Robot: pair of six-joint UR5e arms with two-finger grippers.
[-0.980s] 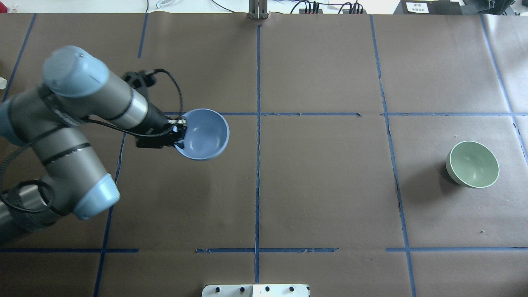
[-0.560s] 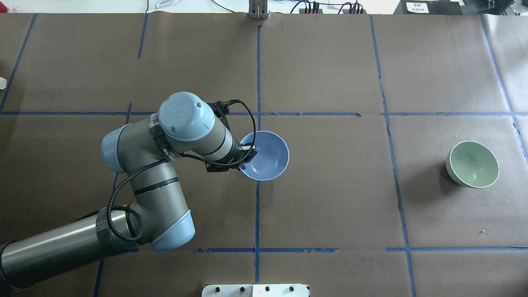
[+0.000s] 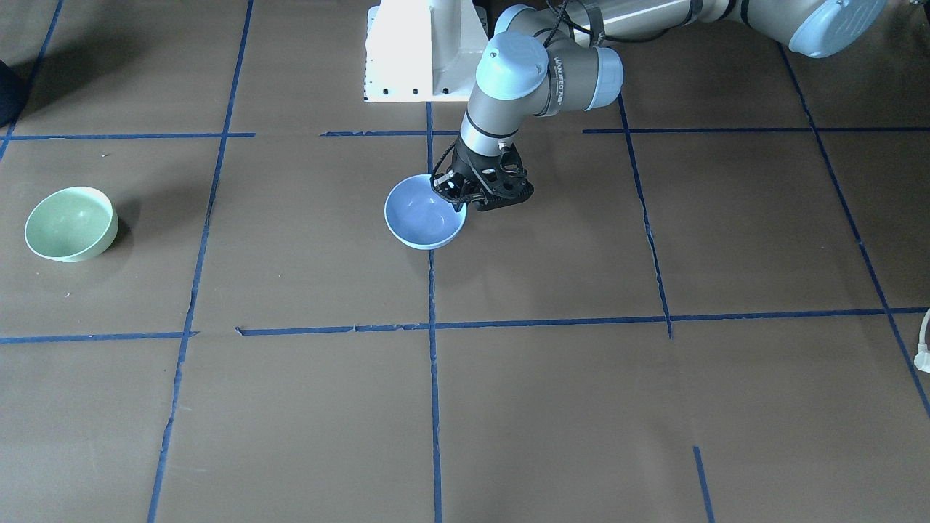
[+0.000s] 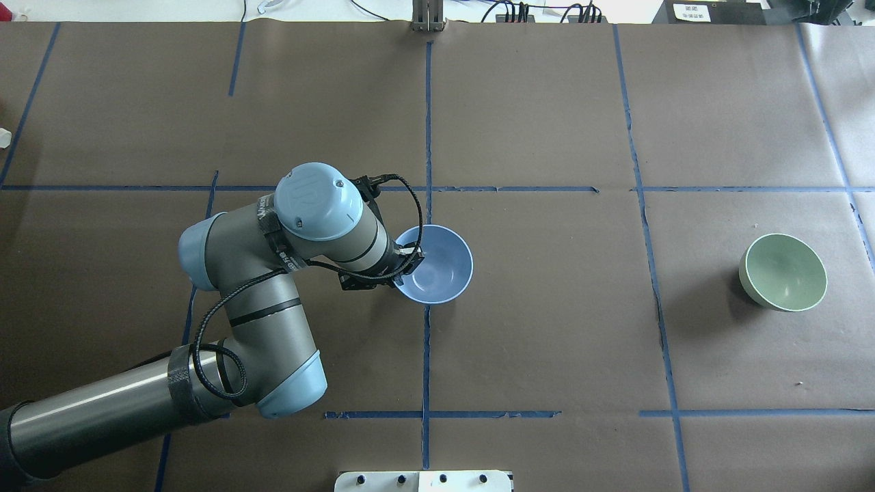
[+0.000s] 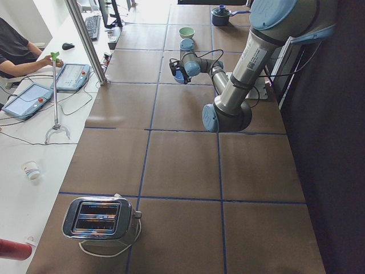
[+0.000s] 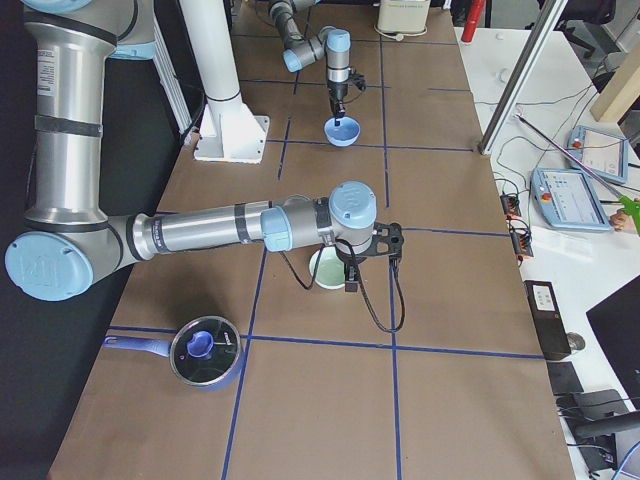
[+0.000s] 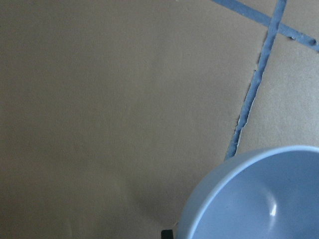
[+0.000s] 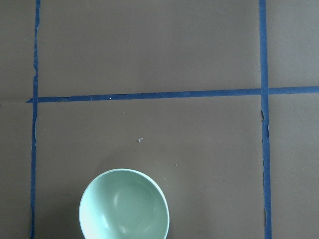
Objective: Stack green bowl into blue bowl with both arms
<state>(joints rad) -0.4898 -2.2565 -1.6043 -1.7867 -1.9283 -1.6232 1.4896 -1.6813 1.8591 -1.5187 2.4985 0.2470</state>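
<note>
Blue bowl (image 4: 437, 270) slightly lower than before

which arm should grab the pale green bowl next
Right. The left gripper pinches the rim of the pale blue round bowl mid-table; the pale green round bowl sits on the robot's right, seen by the right wrist camera.

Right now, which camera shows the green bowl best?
Overhead exterior: the green bowl is whole and unblocked, rim and inside clear. Front-facing also shows it whole, slightly smaller. The right wrist view crops its lower edge; in exterior right the right arm partly hides it; exterior left shows it tiny.
</note>
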